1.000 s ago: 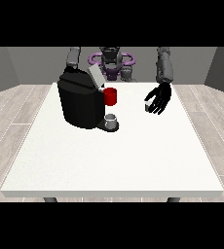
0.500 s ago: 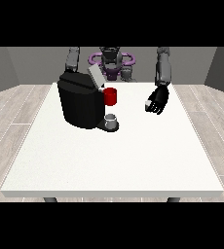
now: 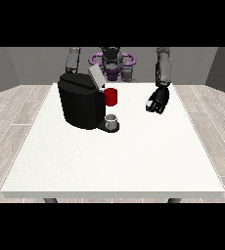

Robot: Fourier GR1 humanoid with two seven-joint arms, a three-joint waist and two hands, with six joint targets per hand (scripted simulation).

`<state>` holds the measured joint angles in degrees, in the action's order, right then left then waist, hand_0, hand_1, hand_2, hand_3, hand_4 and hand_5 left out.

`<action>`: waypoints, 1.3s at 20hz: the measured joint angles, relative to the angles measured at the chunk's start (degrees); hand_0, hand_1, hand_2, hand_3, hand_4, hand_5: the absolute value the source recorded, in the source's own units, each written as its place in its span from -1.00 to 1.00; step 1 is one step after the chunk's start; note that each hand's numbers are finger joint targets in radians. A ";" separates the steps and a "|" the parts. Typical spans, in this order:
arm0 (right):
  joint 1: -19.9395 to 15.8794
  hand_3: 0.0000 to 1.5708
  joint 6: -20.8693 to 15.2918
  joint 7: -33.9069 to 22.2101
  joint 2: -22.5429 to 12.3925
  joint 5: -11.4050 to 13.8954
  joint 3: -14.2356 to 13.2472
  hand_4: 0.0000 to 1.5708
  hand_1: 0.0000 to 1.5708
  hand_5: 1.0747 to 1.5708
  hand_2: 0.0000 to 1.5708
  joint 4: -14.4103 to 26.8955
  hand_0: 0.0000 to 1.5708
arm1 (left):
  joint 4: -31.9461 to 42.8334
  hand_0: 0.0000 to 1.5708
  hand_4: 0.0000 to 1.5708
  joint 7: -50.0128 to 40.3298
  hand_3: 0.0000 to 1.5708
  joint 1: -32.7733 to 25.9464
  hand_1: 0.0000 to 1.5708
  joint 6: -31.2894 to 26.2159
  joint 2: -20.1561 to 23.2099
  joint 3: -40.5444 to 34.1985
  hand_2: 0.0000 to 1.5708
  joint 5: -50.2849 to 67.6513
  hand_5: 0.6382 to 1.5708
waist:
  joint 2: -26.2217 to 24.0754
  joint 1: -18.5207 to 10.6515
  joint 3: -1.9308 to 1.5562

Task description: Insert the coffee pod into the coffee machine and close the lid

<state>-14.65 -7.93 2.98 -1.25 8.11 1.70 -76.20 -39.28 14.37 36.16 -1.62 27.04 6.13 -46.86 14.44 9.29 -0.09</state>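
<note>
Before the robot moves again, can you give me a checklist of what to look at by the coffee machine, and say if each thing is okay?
1. Coffee machine stands upright on the white table: ok.
2. Lid is up, so a pod can go in: ok.
3. Lid closed: not ok.
4. Small grey cup sits on the machine's base: ok.
5. Hand at the view's right holds a small white pod and is apart from the machine: ok.
6. Other hand: cannot tell, the machine hides it.
</note>
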 measured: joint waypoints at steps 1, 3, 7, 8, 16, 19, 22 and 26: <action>0.18 -1.00 0.00 -0.06 0.15 0.03 0.05 -1.00 -1.00 1.00 -1.00 0.37 -1.00 | 0.55 0.51 -0.36 0.56 0.55 0.30 0.51 0.19 -0.22 -0.13 0.64 -0.33 1.00 | -0.30 -0.09 0.02; 0.14 -1.00 -0.49 -1.02 0.07 0.85 0.30 -1.00 -1.00 1.00 -1.00 0.58 -1.00 | 1.36 0.74 -0.39 1.15 0.65 1.53 0.74 -0.20 -0.51 -0.79 0.74 -0.26 1.00 | -0.89 0.02 0.06; 0.45 -1.00 -2.75 -1.60 0.02 2.40 -0.42 -1.00 -1.00 1.00 -1.00 2.83 -1.00 | 0.56 0.84 -0.34 3.52 0.73 2.87 0.84 -2.63 -2.19 -2.11 0.83 2.02 1.00 | -2.96 -1.44 0.09; 0.50 -1.00 -3.23 -2.09 0.23 2.89 -0.24 -1.00 -1.00 1.00 -1.00 3.24 -1.00 | 0.63 0.84 -0.33 3.50 0.72 3.37 0.84 -3.71 -2.58 -2.51 0.82 2.58 1.00 | -3.56 -1.54 0.08; -0.10 -1.00 -3.55 -1.95 -0.27 3.63 -1.23 -1.00 -1.00 1.00 -1.00 8.36 -1.00 | -1.35 0.81 -0.29 0.04 0.71 8.98 0.81 -12.98 -4.63 -3.24 0.79 3.92 1.00 | -7.68 -2.39 0.08; 0.22 -1.00 -3.52 -0.50 -0.58 3.49 -1.91 -1.00 -1.00 1.00 -1.00 10.35 -1.00 | -3.04 0.81 -0.29 -1.10 0.71 10.39 0.81 -15.77 -5.50 -2.95 0.79 3.92 1.00 | -9.23 -2.91 0.07; 0.24 -1.00 -2.74 -0.96 -0.75 3.48 -1.49 -1.00 -1.00 1.00 -1.00 9.59 -1.00 | -3.24 0.81 -0.29 -2.56 0.71 11.55 0.81 -16.79 -6.05 -3.51 0.79 3.82 1.00 | -10.19 -1.75 0.07; 0.71 -1.00 -1.79 0.06 -0.88 3.14 -1.44 -1.00 -1.00 1.00 -1.00 10.01 -1.00 | -4.42 0.80 -0.32 -4.56 0.75 13.82 0.80 -18.83 -7.03 -4.03 0.81 3.89 1.00 | -11.02 -0.92 0.07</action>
<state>-13.93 -9.72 3.04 -2.13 11.25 0.27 -66.18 -43.70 9.81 49.98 -20.45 20.01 2.10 -42.97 3.42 8.37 -0.02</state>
